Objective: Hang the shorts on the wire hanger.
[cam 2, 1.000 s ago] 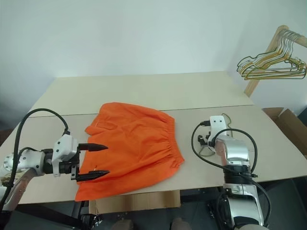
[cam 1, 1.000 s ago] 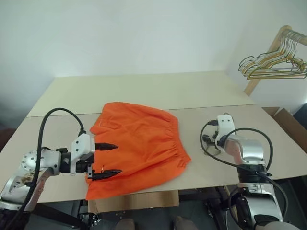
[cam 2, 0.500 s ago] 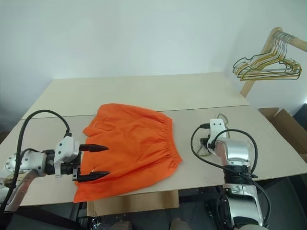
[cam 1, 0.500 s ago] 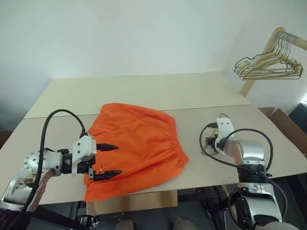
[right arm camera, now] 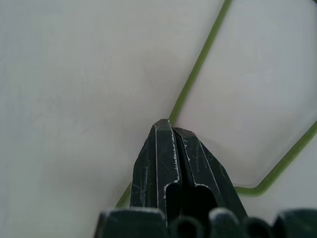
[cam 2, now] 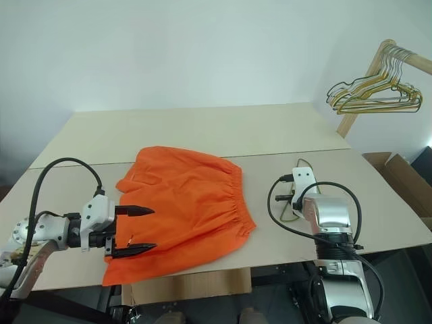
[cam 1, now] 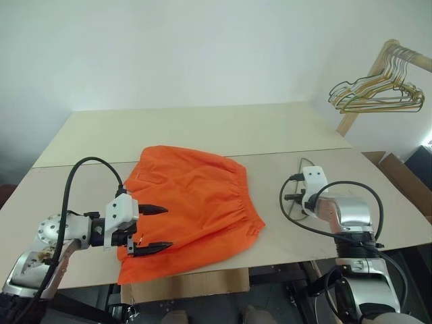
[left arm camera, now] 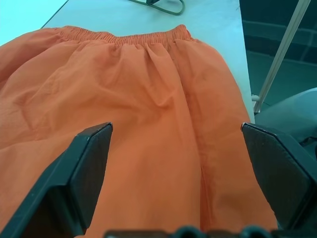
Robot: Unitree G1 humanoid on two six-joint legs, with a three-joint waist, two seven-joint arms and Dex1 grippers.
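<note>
Pinching wire hanger (right arm camera: 198, 69), right gripper (right arm camera: 171, 129); no writing.

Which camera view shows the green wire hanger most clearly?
The right wrist view: the wire hanger runs large across it, with the shut right end effector clamped on the wire. The left wrist view shows one bent end beyond the shorts. In the eye views the right arm mostly hides it.
</note>
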